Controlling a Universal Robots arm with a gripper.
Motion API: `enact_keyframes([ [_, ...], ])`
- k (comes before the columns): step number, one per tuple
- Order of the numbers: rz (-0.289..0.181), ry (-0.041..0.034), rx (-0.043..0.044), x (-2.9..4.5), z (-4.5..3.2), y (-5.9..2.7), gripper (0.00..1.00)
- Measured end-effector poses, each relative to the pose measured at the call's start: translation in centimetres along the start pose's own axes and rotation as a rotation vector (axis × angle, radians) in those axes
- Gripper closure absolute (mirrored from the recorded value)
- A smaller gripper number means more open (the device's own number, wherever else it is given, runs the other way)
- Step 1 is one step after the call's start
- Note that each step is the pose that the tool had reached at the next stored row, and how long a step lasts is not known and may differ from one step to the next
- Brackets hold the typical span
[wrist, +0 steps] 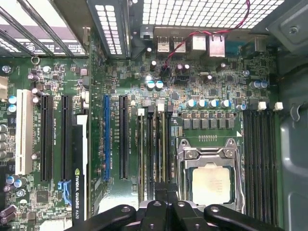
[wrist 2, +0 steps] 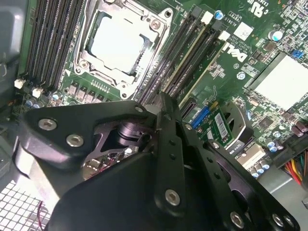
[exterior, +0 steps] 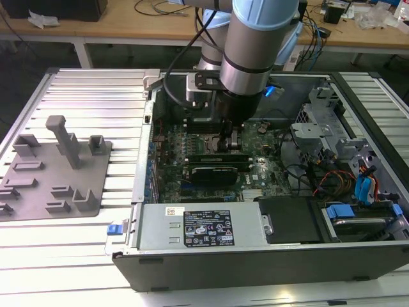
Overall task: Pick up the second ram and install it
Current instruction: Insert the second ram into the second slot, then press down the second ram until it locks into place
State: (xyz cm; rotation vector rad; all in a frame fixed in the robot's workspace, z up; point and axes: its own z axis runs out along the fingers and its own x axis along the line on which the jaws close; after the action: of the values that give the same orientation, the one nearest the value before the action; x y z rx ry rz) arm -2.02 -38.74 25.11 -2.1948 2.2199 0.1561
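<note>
- The gripper (wrist 2: 164, 98) hangs low inside the open computer case (exterior: 192, 259), its tip just above the bank of memory slots (wrist: 154, 144) beside the processor socket (wrist: 210, 180).
- Its jaws look clenched, drawn tightly together in both wrist views. I cannot tell whether they nip the stick's top edge or merely bear on it.
- I take the second ram (wrist 2: 199, 67) to be the pale strip running away from the gripper tip. It stands on edge in a slot, touching or nearly touching the tip.
- Only its top edge shows in the wrist views: a long, thin, light line between dark slot walls. A white end clip (wrist 2: 224, 35) sits at its far end. Part of the green face shows in the exterior view.
- I judge the step in hand to be seating the stick.
- To do it well, I would keep the stick upright and in line with its slot, and press straight down and evenly along its length.
- I would watch that the clip closes and stay clear of the black expansion card (exterior: 217, 171) just past the gripper.
</note>
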Motion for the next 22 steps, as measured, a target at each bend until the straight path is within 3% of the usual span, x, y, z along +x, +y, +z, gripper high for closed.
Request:
enact_keyframes([
  [22,0.000,0.0000,0.0000,-0.57,0.05,0.00,0.92],
])
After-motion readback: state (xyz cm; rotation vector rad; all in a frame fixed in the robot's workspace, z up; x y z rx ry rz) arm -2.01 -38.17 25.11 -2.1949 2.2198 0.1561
